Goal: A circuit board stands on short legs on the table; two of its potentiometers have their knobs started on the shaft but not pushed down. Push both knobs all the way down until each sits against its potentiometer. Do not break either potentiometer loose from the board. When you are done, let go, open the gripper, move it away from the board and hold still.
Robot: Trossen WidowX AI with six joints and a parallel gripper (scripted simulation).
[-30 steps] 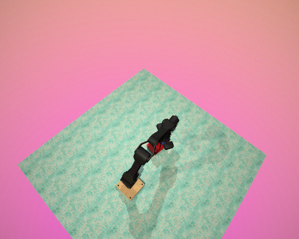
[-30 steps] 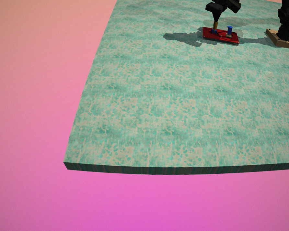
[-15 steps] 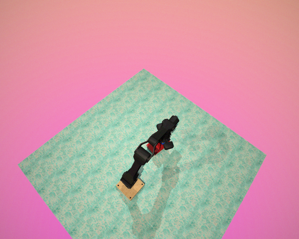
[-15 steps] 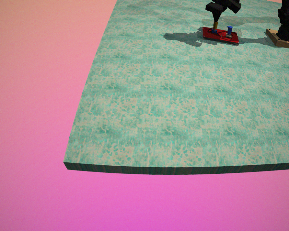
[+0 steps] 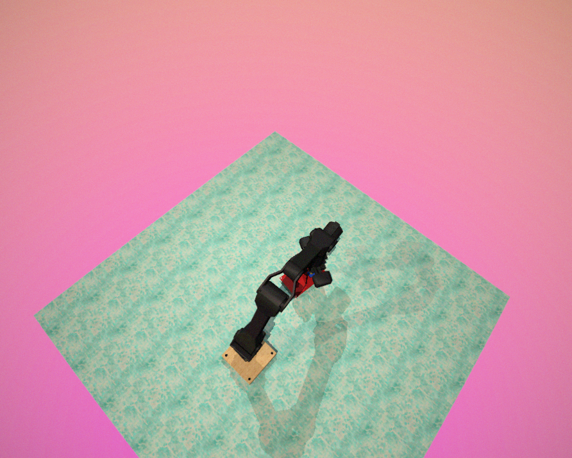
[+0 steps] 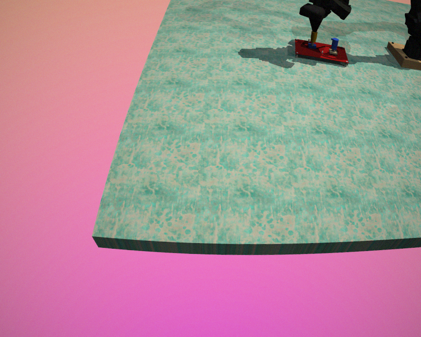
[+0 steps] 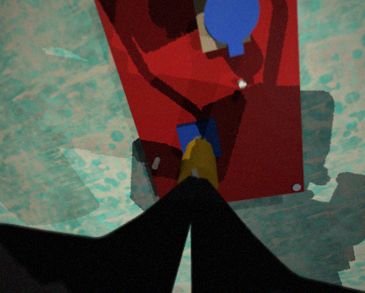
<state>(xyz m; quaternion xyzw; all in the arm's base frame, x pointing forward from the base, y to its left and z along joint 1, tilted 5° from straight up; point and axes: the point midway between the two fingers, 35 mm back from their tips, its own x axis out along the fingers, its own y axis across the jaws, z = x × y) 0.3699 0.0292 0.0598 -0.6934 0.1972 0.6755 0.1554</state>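
Table: a square top (image 5: 190,267) (image 6: 217,168) in mottled green and cream.
My arm: black (image 5: 270,297) (image 6: 329,5), reaching out from its wooden base plate (image 5: 249,370) (image 6: 400,57), bent so that the wrist points down over the board.
Circuit board: red (image 5: 288,283) (image 6: 324,54) (image 7: 271,136), raised on short legs, beneath my gripper (image 6: 315,30) (image 7: 196,186).
My jaws: fully closed, tips together, gripping nothing — they end at the top of the yellow knob; whether they touch it, I cannot tell.
Blue knob: upright (image 6: 334,44) (image 7: 232,18), over a beige potentiometer (image 6: 333,52) (image 7: 209,41), nobody on it; it looks high and likely needs its own push.
Yellow knob: upright (image 6: 314,37) (image 7: 199,158), over the blue potentiometer (image 6: 312,46) (image 7: 187,133); its seating is unclear.
Step in hand: I judge it to be pressing yellow — best done straight along the shaft, centred, with slowly growing force, stopping at contact, since a sideways shove could break the potentiometer loose.
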